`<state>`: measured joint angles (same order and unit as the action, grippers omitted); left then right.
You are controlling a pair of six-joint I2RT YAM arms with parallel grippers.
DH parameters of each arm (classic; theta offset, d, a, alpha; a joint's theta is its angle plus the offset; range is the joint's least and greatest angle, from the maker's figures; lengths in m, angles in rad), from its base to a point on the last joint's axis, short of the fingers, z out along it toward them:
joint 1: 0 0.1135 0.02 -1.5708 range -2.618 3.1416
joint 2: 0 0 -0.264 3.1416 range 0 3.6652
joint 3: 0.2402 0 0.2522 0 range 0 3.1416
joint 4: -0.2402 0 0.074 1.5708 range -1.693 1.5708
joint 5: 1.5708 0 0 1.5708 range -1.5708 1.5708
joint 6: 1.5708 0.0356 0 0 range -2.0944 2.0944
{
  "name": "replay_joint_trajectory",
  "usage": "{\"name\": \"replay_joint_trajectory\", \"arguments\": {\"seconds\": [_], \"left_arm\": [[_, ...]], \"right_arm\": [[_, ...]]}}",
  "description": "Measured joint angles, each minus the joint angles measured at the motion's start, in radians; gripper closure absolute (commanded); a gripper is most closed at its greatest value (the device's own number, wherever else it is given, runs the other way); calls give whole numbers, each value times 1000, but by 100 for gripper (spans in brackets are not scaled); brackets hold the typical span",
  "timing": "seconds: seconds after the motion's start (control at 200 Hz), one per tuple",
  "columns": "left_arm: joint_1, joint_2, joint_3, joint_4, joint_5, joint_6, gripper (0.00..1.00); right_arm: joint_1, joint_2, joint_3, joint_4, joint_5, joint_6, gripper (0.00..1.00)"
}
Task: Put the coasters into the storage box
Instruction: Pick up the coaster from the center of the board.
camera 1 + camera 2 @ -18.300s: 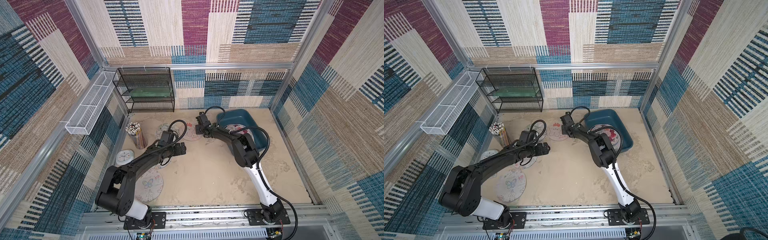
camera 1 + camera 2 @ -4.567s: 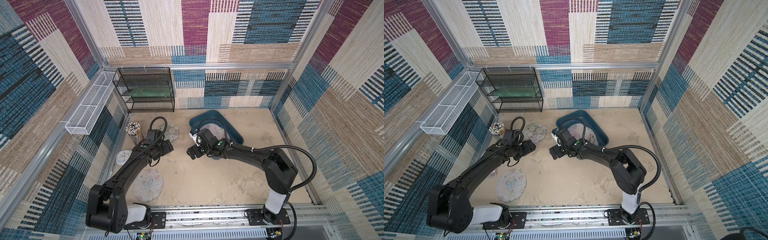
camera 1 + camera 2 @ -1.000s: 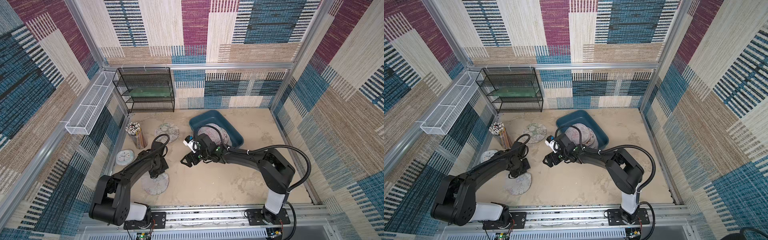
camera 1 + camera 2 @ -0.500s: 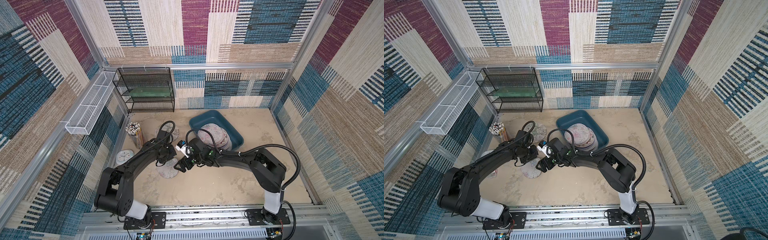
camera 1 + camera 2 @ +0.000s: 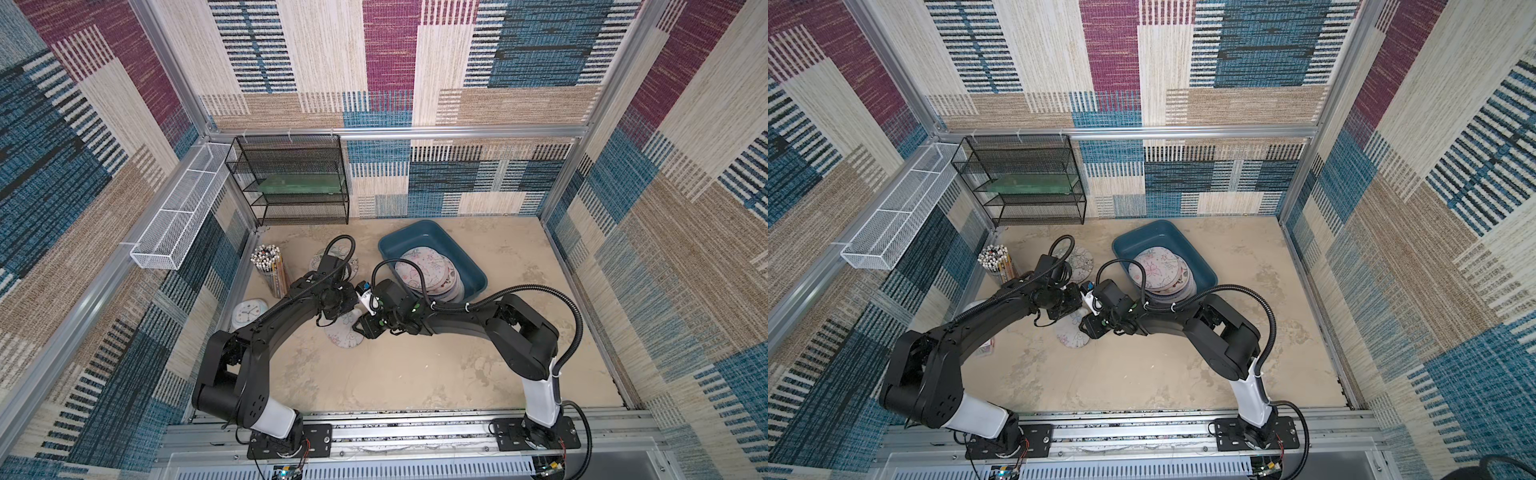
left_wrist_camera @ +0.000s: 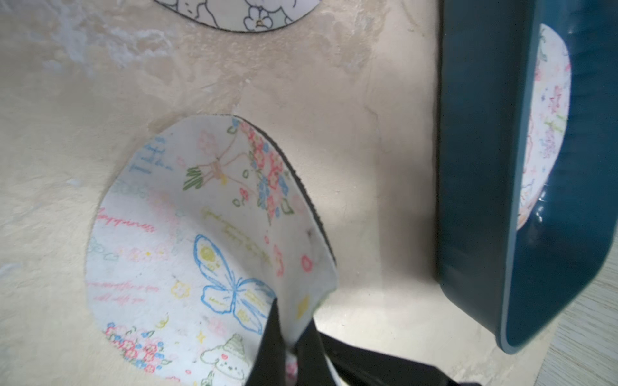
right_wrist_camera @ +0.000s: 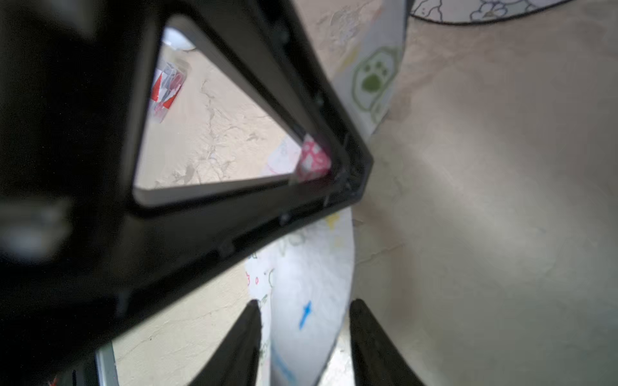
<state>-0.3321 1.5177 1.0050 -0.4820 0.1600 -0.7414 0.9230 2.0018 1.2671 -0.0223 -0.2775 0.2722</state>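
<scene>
Mid-frame in a top view, the left gripper [image 5: 344,304] is clamping the butterfly coaster [image 5: 345,334] by its lifted edge. The right gripper [image 7: 306,304] is straddling it, jaws apart. Further right, the storage box [image 5: 415,235] is holding stacked coasters [image 5: 428,270].

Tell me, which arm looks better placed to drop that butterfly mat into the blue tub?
Right, probably. The left tool pinches the butterfly coaster, but the right tool straddles its edge, and the storage box lies on that arm's side.
</scene>
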Motion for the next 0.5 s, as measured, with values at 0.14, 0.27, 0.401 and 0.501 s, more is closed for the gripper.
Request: {"name": "replay_joint_trajectory", "arguments": {"seconds": [0.14, 0.27, 0.401, 0.501], "left_arm": [[0, 0, 1, 11, 3, -2, 100], [-2, -6, 1, 21, 4, -2, 79], [-4, -44, -35, 64, 3, -3, 45], [-4, -78, -68, 81, 1, -5, 34]], "right_arm": [[-5, 3, 0, 10, -4, 14, 87], [-23, -4, -11, 19, -10, 34, 100], [-51, -21, -11, 0, -8, 40, 100], [-73, -33, -8, -19, -2, 40, 100]]}}
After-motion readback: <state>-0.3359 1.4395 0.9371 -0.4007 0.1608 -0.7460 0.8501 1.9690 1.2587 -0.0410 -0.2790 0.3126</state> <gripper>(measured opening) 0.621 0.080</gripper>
